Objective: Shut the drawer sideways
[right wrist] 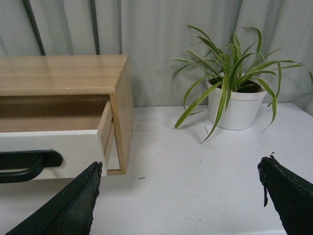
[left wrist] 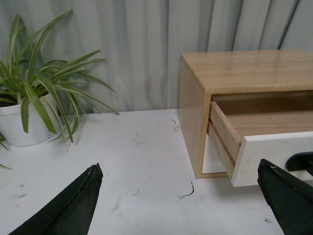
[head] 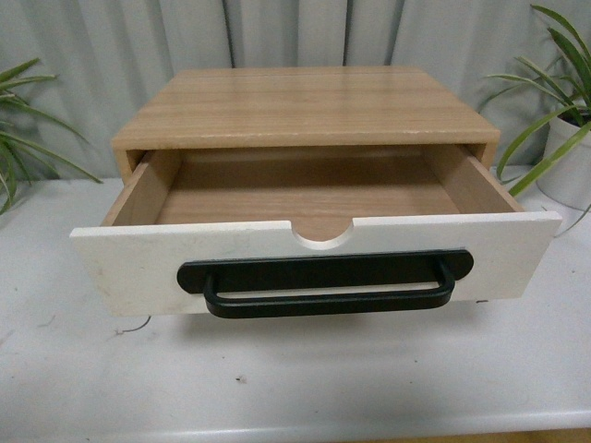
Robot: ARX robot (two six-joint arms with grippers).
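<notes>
While the drawer (head: 129,263) stands pulled out, the left tool (left wrist: 178,165) and right tool (right wrist: 179,161) gape wide, empty.

You're looking at a staged test bench, not a lived-in room. A plain white table (head: 295,388), scuffed and marked, carries a small wooden cabinet (head: 305,106) with one drawer (head: 129,263). A pleated grey curtain (head: 111,55) closes off the view at 12 o'clock. For dressing, a potted plant (left wrist: 38,95) stands at 10 o'clock and a second plant (right wrist: 239,110) at 2 o'clock.
</notes>
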